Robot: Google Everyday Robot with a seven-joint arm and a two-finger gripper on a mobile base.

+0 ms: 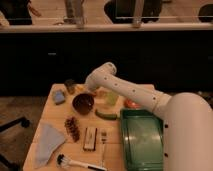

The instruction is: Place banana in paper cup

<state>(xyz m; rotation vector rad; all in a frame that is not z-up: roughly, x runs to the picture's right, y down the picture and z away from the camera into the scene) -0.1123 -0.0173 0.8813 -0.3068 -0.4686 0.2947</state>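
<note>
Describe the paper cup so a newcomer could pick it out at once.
On the wooden table, look past the far left corner of the green tray to the paper cup under the white arm, right of the brown bowl. The shut gripper hangs just left of it. It is pale whitish-green and taller than wide, unlike the darker small cup farther left.

Pale whitish-green paper cup stands upright on the tabletop; a small pale-yellow banana hangs in the air to its left, at the gripper.
</note>
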